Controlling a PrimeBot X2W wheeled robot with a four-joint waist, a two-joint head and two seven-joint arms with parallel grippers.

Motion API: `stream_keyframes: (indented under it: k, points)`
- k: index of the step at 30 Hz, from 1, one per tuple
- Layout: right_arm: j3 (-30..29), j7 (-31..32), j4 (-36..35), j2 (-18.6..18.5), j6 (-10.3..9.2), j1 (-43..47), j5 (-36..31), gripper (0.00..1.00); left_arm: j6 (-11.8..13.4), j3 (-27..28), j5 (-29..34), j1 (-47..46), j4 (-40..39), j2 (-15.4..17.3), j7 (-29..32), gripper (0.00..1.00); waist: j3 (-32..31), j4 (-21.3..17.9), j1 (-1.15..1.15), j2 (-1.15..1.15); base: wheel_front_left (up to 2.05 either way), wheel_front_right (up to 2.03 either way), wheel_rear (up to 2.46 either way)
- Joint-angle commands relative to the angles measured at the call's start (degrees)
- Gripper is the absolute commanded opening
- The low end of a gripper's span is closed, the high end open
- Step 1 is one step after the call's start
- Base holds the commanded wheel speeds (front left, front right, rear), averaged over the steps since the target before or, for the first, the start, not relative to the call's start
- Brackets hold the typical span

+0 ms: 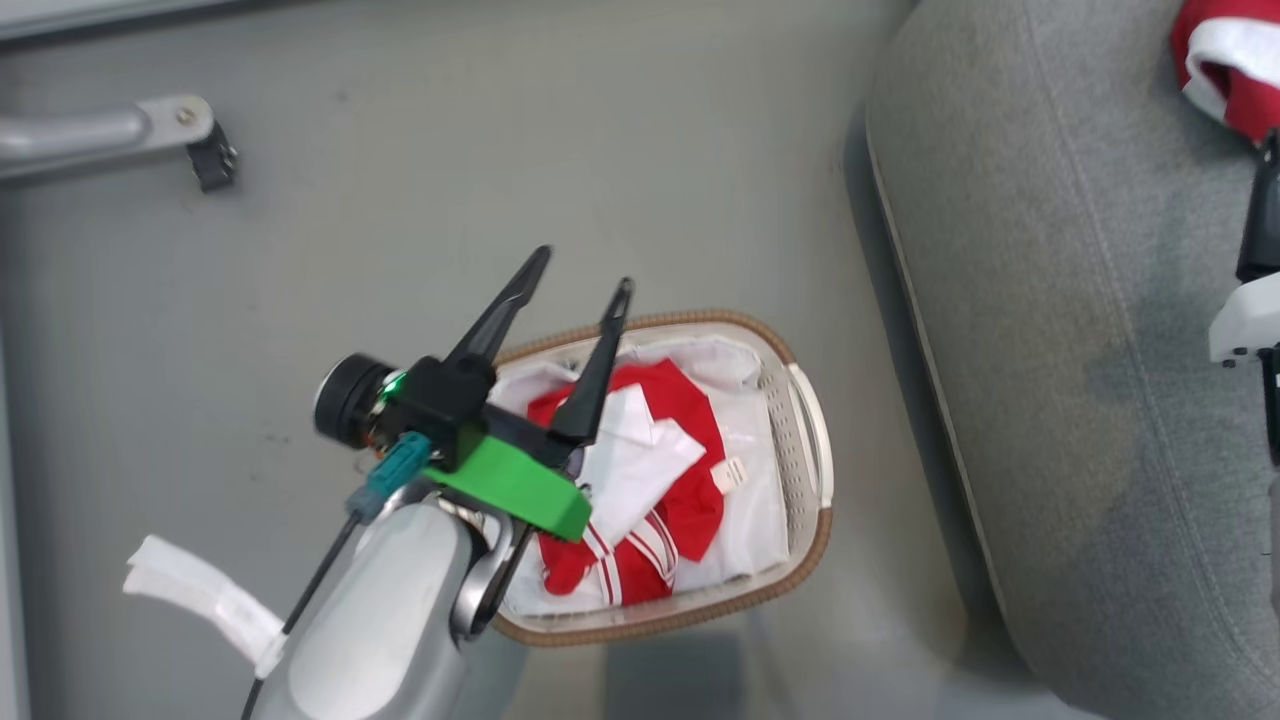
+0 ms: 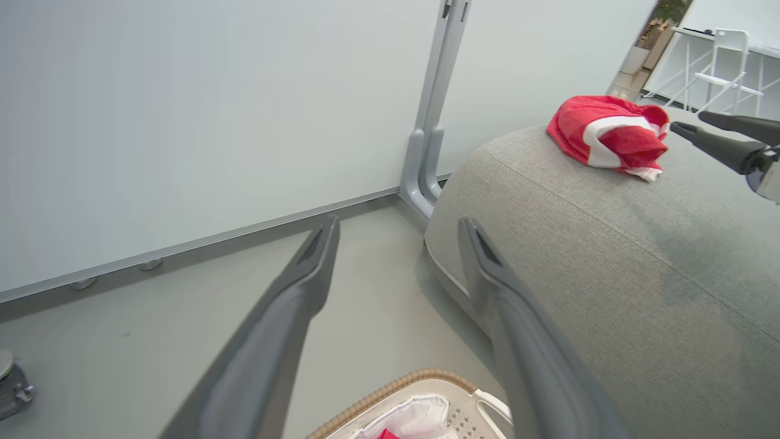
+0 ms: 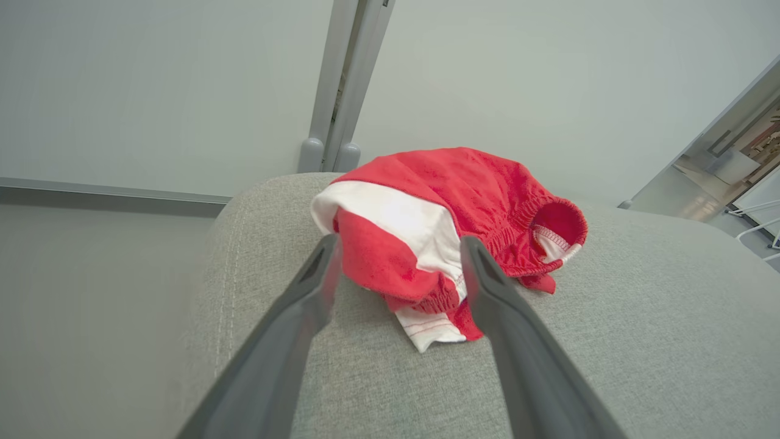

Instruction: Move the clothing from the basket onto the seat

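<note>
Item: clothing, two pieces, soft red fabric with white panels. The first garment (image 3: 451,225) lies crumpled on the seat (image 3: 640,341), near a rounded corner. You have the right gripper (image 3: 399,241) at its near edge, fingers spread to either side of the cloth and pinching nothing. The second garment (image 1: 650,470) lies heaped in the basket (image 1: 805,440), which stands on the floor (image 1: 500,150) just beside the seat. It rests on top of a plain white sheet lining (image 1: 745,520), which is not part of the lot. Your left gripper (image 1: 585,268) hangs above the left side of the basket, fingers spread wide and empty. Handling, as judged: light, limp and non-fragile. It should drape and trail from any single pinch rather than keep its shape. The weave looks grippy enough not to slip between the fingers. Where to take hold: go for the raised red fold near the middle of the heap, where several layers bunch together. Avoid the small white label (image 1: 730,475) and the striped trim (image 1: 640,560) low at the near edge, which give you too little cloth. Caution: close too deep and you may gather the lining as well. Lift high enough for the trailing cloth to pass over the rim.
</note>
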Motion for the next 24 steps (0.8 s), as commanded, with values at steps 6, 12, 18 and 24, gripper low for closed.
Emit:
stream_keyframes:
  k: [6, 12, 18, 24]
  points:
    - [4.1, -0.3, -0.3, 1.7, -0.08, 3.2, 1.9, 1.00, -0.1, 8.7, -0.7, 6.8, 1.3, -1.2, -0.1, 1.00, -13.6, 4.8, 0.00, 0.22, 0.00, 0.00, 0.00]
    - [7.0, -0.3, -1.9, 5.8, -0.08, 6.6, 3.7, 1.00, 0.3, 17.1, 0.4, 12.7, 2.1, -2.1, 0.0, 1.00, -18.9, 6.5, 0.00, 0.22, 0.00, 0.00, 0.00]
    - [9.9, -0.3, -5.0, 9.5, -0.08, 11.9, 5.5, 1.00, 0.2, 23.4, 1.9, 17.9, 2.5, -2.6, -0.1, 1.00, -21.8, 7.7, 0.00, 0.22, 0.00, 0.00, 0.00]
    - [12.5, -0.3, -8.6, 11.1, -0.08, 18.2, 7.4, 1.00, 0.0, 26.2, 3.4, 22.4, 2.5, -2.9, -0.1, 1.00, -23.0, 8.5, 0.00, 0.22, 0.00, 0.00, 0.00]
